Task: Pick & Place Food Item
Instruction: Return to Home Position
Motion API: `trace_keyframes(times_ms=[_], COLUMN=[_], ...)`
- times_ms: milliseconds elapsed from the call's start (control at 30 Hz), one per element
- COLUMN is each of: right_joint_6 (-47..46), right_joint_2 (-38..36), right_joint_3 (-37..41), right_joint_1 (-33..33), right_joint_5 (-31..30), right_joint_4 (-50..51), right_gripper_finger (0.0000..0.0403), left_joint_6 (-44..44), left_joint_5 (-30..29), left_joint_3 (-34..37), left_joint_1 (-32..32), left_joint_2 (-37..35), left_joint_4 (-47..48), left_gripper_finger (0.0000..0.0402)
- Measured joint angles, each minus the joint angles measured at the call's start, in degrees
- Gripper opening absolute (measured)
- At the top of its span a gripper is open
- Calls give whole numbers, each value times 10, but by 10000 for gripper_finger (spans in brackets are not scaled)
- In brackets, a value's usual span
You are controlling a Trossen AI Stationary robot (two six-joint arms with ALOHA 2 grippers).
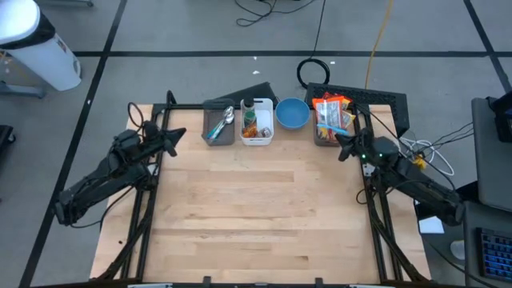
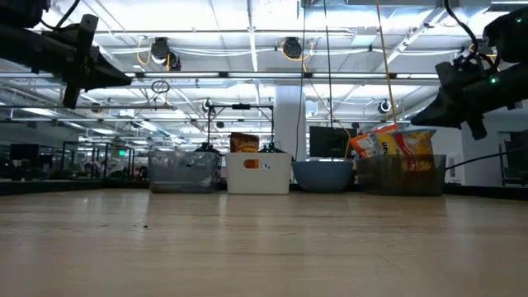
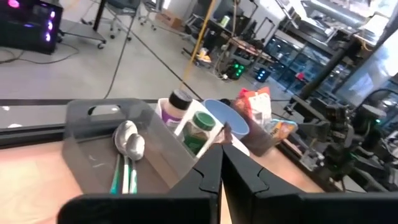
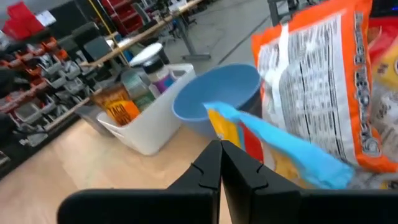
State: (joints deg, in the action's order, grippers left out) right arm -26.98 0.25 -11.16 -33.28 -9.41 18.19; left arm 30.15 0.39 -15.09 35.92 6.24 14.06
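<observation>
**High view.** We are logging one row along the far edge of the desk (image 1: 256, 216): left bin (image 1: 208, 138), white bin (image 1: 257, 143), bowl (image 1: 292, 114), right bin (image 1: 320, 142). Spoons (image 1: 224, 122) are lying in the left bin. The noodle pack (image 1: 330, 108) is sitting in the right bin. The left tool (image 1: 178, 134) is hovering at the desk's left edge, near the left bin. The right tool (image 1: 342, 147) is hovering at the right edge, just beside the right bin.

**Low view.** Both tools are hanging high over the desk, the left tool (image 2: 124, 79) at upper left and the right tool (image 2: 425, 114) at upper right. The noodle pack (image 2: 396, 144) is sticking up above the right bin (image 2: 400, 180). The brown bag (image 2: 244, 143) is showing over the white bin (image 2: 258, 179).

**Left wrist view.** We are seeing the left tool (image 3: 222, 144) clenched, fingers pressing together on nothing. The spoons (image 3: 127, 144) are resting in the left bin (image 3: 87, 121).

**Right wrist view.** The right tool (image 4: 221, 146) is likewise clenched and empty. The brown bag (image 4: 118, 109) is standing in the white bin (image 4: 149, 137). The noodle pack (image 4: 317, 81) is sitting just beside the bowl (image 4: 211, 99).
</observation>
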Motion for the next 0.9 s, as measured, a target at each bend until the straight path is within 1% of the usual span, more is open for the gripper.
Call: trace_keyframes(times_ms=[100, 167, 300, 400, 467, 600, 667, 800, 900], right_joint_6=[-8, -19, -39, -36, -33, -39, -45, -63, -78], right_joint_2=[0, 0, 0, 6, 11, 25, 33, 58, 77], right_joint_3=[10, 21, 44, 50, 52, 52, 52, 52, 53], right_joint_1=[0, 0, 0, 0, 0, 0, 0, 0, 0], right_joint_5=[-13, -26, -28, -32, -49, -102, -115, -108, -81], right_joint_4=[-5, -11, -14, -31, -38, -40, -39, -39, -37], right_gripper_finger=[0, 0, 0, 0, 0, 0, 0, 0, 0], left_joint_6=[0, -1, -5, -14, -16, -15, -15, -14, 5], left_joint_5=[-12, -23, -35, -35, -35, -47, -58, -75, -88], left_joint_3=[0, 0, 0, 0, 0, 0, 0, 0, 0], left_joint_1=[0, 0, 0, 0, 0, 0, 0, 0, 0], left_joint_2=[0, 0, 0, 0, 0, 0, 0, 0, 0], left_joint_4=[3, 11, 14, 15, 19, 31, 36, 53, 75], left_gripper_finger=[4, 8, 16, 7, 4, 17, 19, 6, 7])
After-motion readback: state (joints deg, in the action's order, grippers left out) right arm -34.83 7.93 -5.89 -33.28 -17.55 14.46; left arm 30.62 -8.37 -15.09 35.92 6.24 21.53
